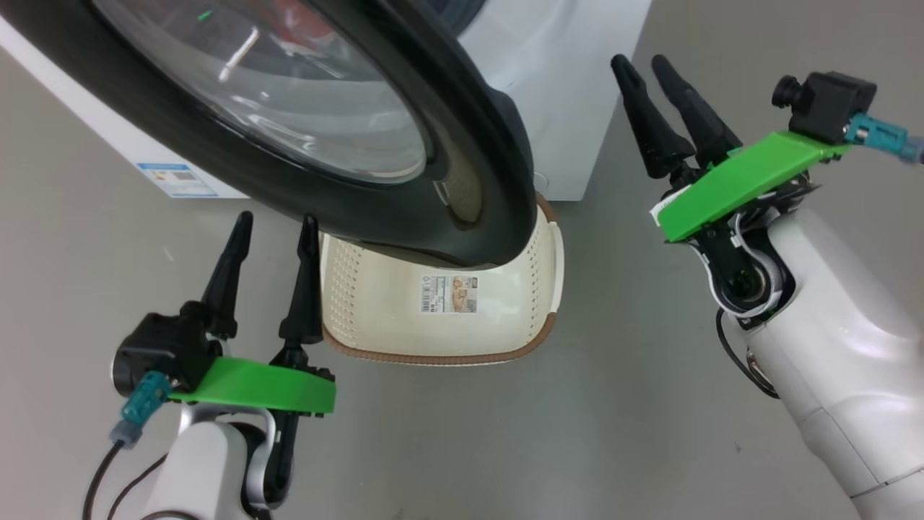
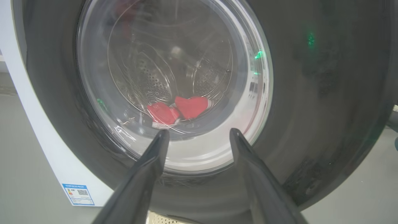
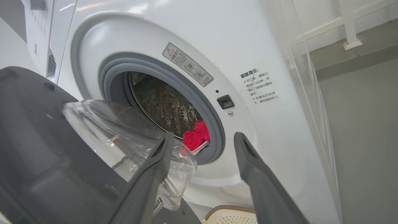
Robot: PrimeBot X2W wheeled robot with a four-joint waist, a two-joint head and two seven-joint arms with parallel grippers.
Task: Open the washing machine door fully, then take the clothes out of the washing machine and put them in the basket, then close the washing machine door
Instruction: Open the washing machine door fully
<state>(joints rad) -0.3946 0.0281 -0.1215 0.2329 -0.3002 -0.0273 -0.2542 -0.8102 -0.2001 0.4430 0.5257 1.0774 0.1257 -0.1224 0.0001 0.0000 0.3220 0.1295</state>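
Note:
The washing machine door stands partly open, its black rim and glass bowl swung out over the basket. Red clothes lie low in the steel drum, seen through the door glass as red clothes in the left wrist view. The white washing machine shows its grey rubber ring. My left gripper is open just below the door's outer face, left of the basket. My right gripper is open, apart from the door, to the right of the machine's front.
The cream basket's far side is hidden under the door rim; a sticker marks its bottom. A blue label sits on the machine's lower side. Grey floor spreads around the basket. A white rail stands beyond the machine.

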